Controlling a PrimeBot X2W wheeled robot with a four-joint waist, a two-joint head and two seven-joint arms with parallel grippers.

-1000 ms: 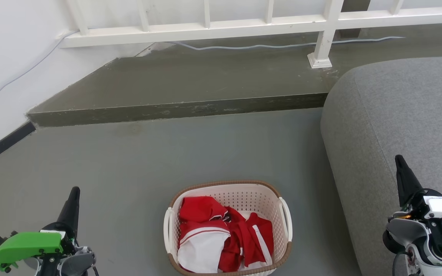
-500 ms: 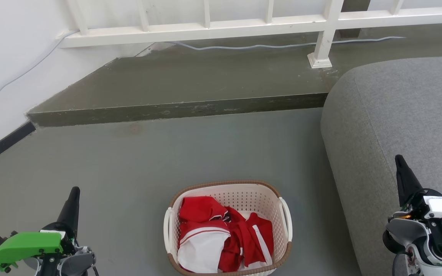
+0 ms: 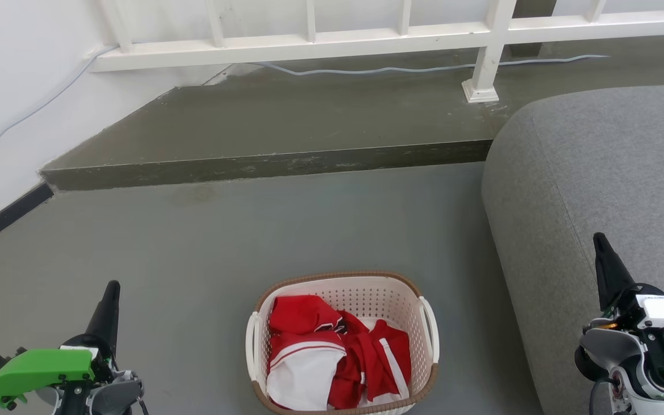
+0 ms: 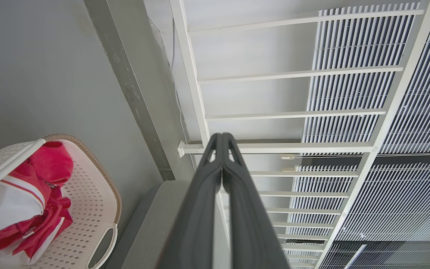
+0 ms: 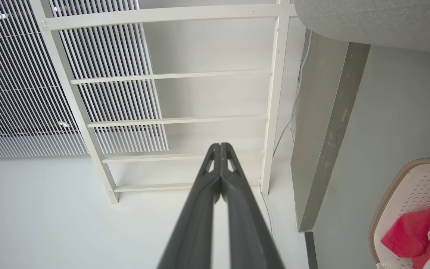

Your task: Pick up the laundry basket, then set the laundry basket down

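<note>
The laundry basket [image 3: 361, 288] stands on the grey floor at the bottom centre of the head view, cream-white and perforated, with a brown rim and white side handles. Red and white clothes [image 3: 332, 351] lie inside it. My left gripper [image 3: 112, 287] is at the lower left, well left of the basket, its fingers pressed together and empty. My right gripper [image 3: 599, 237] is at the lower right over the sofa, also shut and empty. The left wrist view shows the basket [image 4: 99, 194] at its lower left beside my shut gripper [image 4: 222, 135]. The right wrist view shows the basket rim [image 5: 383, 198] at the lower right and my gripper [image 5: 220, 145] shut.
A grey sofa [image 3: 603, 167] fills the right side, close to the basket. A raised concrete step [image 3: 268, 164] crosses the floor ahead, with a white railing [image 3: 366, 37] and a cable [image 3: 412, 69] behind it. A white wall [image 3: 9, 86] stands at the left.
</note>
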